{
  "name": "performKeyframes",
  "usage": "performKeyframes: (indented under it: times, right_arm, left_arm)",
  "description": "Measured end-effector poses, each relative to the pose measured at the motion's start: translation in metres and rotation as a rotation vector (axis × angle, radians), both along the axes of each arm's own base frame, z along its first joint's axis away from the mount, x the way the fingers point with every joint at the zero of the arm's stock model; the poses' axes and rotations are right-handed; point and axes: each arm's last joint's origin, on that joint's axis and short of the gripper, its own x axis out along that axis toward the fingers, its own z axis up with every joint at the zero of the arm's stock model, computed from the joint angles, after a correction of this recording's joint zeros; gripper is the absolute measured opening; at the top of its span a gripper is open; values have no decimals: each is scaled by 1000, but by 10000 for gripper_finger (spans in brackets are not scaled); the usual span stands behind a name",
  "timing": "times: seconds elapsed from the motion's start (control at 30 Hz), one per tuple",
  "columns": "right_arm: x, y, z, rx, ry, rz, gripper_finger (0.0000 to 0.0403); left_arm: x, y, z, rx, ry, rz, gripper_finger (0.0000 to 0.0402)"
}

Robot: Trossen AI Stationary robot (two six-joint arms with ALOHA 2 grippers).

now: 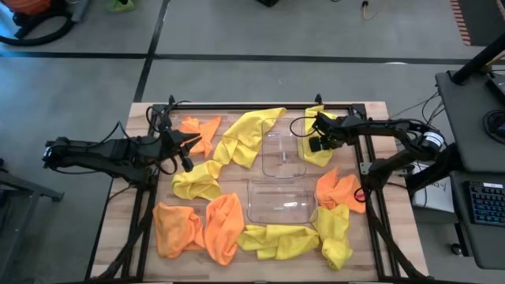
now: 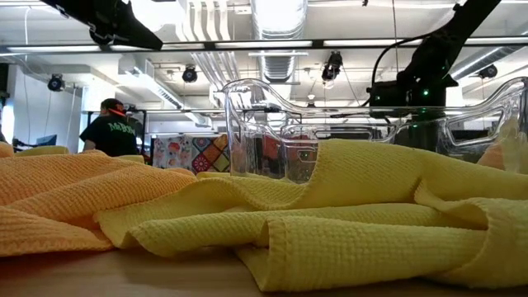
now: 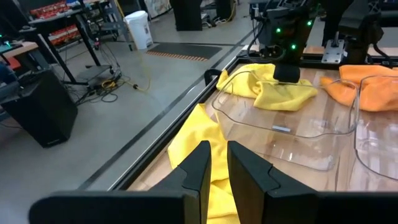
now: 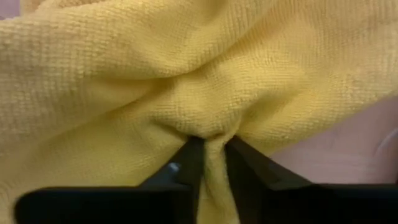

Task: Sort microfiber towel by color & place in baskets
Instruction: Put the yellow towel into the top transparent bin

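My right hand (image 4: 210, 152) is pinched shut on a fold of yellow towel (image 4: 205, 81) that fills its wrist view and hides everything beneath. From above, that towel lies at about two o'clock on the desk (image 1: 142, 260), just beside the far clear basket (image 1: 282, 154). My left hand (image 1: 189, 162) hovers at nine o'clock, fingers nearly together and empty, and the low view's lower half is blocked by yellow and orange cloth.

From my station I see a grey concrete floor (image 1: 237, 31) crossed by dark lines. A desk with a keyboard (image 1: 483, 203) stands at the right. Ducts and pipes (image 2: 276, 21) run under a bright ceiling. A person in a dark shirt (image 2: 110, 129) stands far back near a colourful patterned panel (image 2: 194, 153). A white bin (image 3: 138, 29) sits beside cables on the floor.
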Motion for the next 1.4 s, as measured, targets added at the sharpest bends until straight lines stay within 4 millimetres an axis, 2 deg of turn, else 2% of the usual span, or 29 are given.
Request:
performKeyframes:
  times: [0.07,0.17,0.3,0.57,0.83,1.0,1.17,1.4]
  right_arm:
    - [0,0,0,-1,2,6,20]
    - [-1,1,3,-10,-2,6,15]
    - [-4,1,20,-74,6,-8,13]
    - [-9,3,85,-331,-131,-31,13]
    - [-15,17,142,-564,-271,4,12]
    - [-12,28,174,-712,-382,62,12]
    - [-6,39,207,-852,-414,112,12]
    - [5,56,254,-985,-540,227,12]
  left_arm:
    - [0,0,0,-8,-6,2,38]
    - [0,0,0,-23,-17,8,38]
    - [3,0,-1,-54,-33,16,38]
    - [15,-2,-8,-77,6,20,38]
    - [26,-3,-15,-85,36,26,38]
    - [28,-3,-13,-87,9,25,38]
    - [26,-3,-11,-89,-9,24,38]
    - [25,-3,-10,-89,-12,25,38]
